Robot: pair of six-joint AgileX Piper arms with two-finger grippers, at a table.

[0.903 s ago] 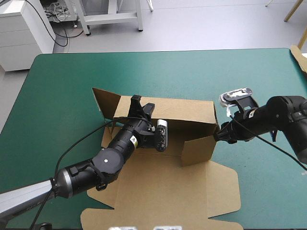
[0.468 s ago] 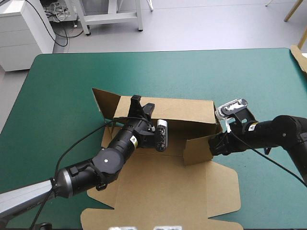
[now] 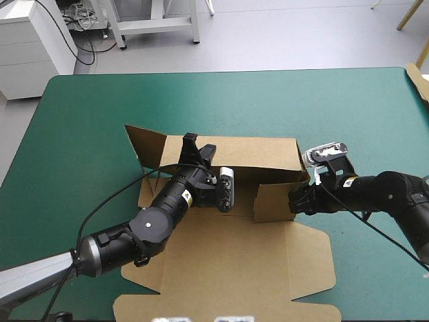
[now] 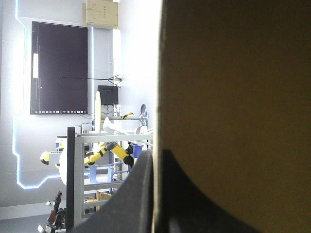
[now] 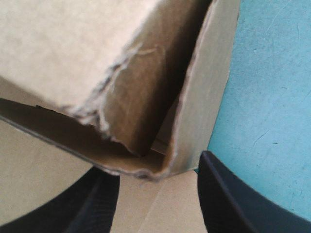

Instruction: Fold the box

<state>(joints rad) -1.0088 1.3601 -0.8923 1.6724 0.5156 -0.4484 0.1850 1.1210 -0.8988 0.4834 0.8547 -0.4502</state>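
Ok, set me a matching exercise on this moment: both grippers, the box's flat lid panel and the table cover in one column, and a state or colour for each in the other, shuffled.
Things:
1. left gripper
2. right gripper
3. box's lid panel
4. table cover

States:
A. teal-green
B. lying flat, nearest the robot
C. open, at the box's right side flap
D. shut on the box's far wall

Pairs: 1-D, 2-C, 3-B, 4-A

The teal-green cover [image 3: 87,127] lies smooth; a brown board strip [image 3: 418,79] sits at its far-right corner.
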